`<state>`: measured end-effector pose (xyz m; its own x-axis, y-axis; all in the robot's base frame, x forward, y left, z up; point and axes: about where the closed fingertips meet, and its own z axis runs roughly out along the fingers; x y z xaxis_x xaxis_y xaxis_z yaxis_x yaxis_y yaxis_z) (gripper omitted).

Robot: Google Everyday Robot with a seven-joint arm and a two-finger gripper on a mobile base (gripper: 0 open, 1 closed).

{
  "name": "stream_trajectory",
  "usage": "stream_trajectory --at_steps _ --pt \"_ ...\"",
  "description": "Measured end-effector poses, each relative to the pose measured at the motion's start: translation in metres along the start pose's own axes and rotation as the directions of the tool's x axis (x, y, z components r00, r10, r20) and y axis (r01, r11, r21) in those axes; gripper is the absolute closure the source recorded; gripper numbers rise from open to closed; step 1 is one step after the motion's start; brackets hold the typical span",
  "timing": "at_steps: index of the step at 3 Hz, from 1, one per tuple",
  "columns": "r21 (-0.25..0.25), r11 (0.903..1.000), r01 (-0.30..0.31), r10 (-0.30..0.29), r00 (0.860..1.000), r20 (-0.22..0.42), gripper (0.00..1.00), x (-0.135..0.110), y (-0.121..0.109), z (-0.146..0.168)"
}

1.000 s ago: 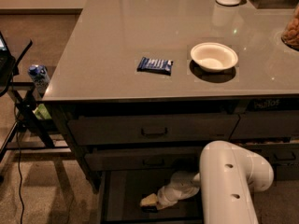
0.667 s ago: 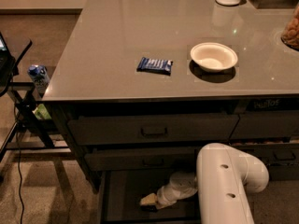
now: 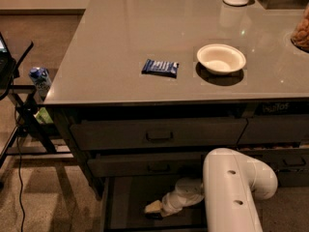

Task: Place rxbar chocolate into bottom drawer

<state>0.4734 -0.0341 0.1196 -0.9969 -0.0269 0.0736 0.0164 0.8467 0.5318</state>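
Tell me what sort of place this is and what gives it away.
Probably a kitchen or office pantry: a grey countertop over handled drawers, with a white bowl and a blue-wrapped bar on it. The robot's gripper is low inside the open bottom drawer.

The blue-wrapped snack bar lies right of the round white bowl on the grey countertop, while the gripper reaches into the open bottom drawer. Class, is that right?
No: the camera view shows the blue-wrapped snack bar left of the round white bowl on the grey countertop; the gripper reaches into the open bottom drawer.
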Motion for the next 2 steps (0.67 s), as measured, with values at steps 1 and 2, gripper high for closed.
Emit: stream_trajectory --at_steps 1,2 --pt "0.000 1.0000 0.000 0.000 1.000 0.000 0.36 0.0000 0.0000 0.0000" --pt "0.000 1.0000 0.000 0.000 1.000 0.000 0.12 0.0000 0.0000 0.0000"
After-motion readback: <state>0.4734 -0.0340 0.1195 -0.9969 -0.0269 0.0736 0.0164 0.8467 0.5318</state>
